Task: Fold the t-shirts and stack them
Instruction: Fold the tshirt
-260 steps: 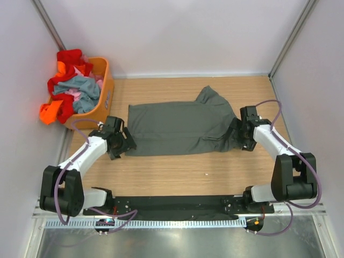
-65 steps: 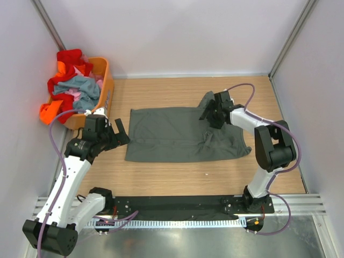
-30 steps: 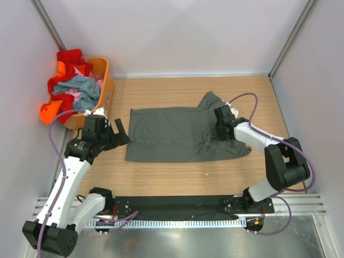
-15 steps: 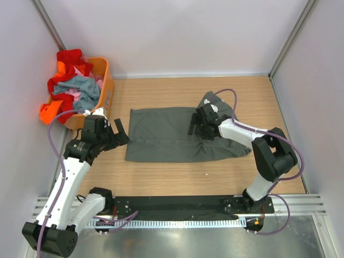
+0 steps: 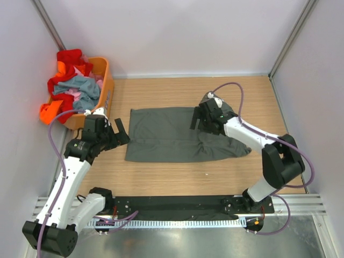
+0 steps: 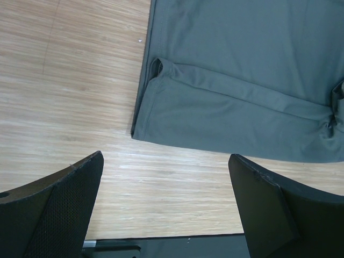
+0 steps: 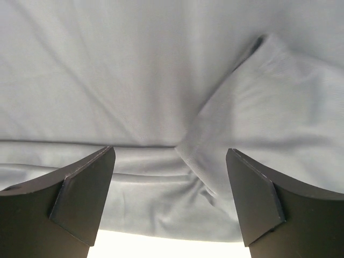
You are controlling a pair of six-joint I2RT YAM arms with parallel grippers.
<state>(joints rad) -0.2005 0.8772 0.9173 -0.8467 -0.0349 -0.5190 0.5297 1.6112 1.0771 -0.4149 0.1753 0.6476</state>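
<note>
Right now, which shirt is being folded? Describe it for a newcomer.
In the middle of the wooden table lies the dark grey t-shirt, spread flat. The other shirts sit heaped in the orange basket at the far left corner.

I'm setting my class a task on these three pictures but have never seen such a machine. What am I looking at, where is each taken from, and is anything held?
These are two robot arms bolted at the near edge of a wooden table. The wide picture looks down from above and behind them. The other two come from cameras on the wrists, each showing its own dark fingers. A dark grey t-shirt lies partly folded on the table. An orange basket at the far left holds a heap of shirts, red, pink and blue-grey. The left gripper is open beside the shirt's edge; the right gripper is open just over the cloth. Neither holds anything.
</note>
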